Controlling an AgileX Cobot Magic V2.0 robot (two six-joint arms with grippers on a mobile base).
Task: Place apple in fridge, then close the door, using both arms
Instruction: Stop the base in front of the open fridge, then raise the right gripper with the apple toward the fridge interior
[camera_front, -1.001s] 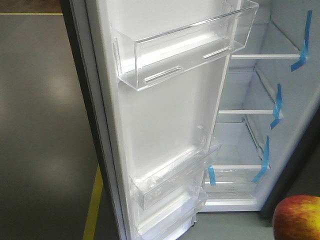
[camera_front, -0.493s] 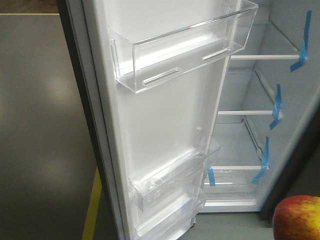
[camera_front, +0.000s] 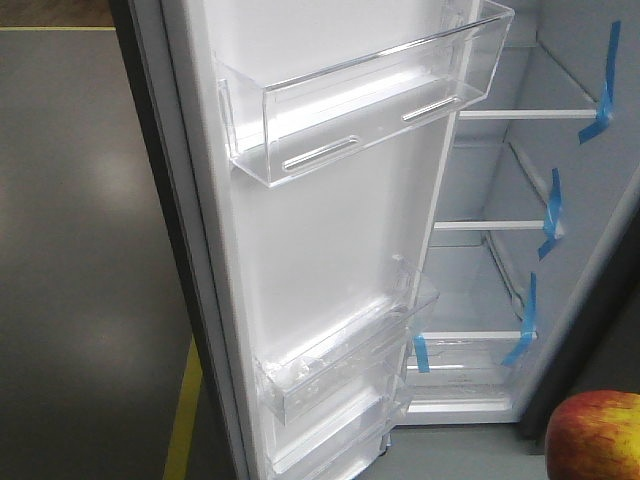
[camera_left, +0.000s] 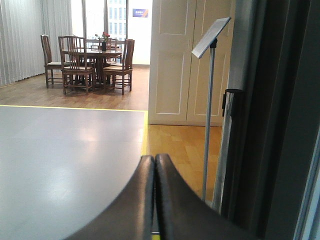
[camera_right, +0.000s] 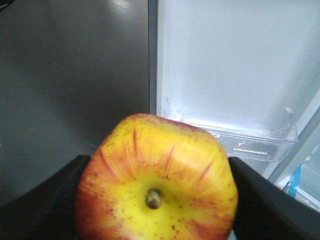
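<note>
The red and yellow apple (camera_right: 155, 185) fills the right wrist view, stem dimple facing the camera. My right gripper (camera_right: 157, 162) is shut on it, one black finger (camera_right: 60, 200) on each side. In the front view the apple (camera_front: 595, 435) shows at the lower right corner, below the open fridge (camera_front: 500, 280) with its white shelves and blue tape. The door (camera_front: 330, 250) stands wide open, its white lining and clear bins facing me. My left gripper (camera_left: 154, 161) is shut on nothing, beside the door's dark outer side (camera_left: 285, 125).
Grey floor (camera_front: 80, 250) with a yellow line (camera_front: 185, 420) lies left of the door. In the left wrist view a thin stand with a tilted sign (camera_left: 210, 40) rises close to the door, and a table with chairs (camera_left: 92, 62) stands far back.
The door and fridge have drifted slightly left in the front view. The apple stays at the lower right corner.
</note>
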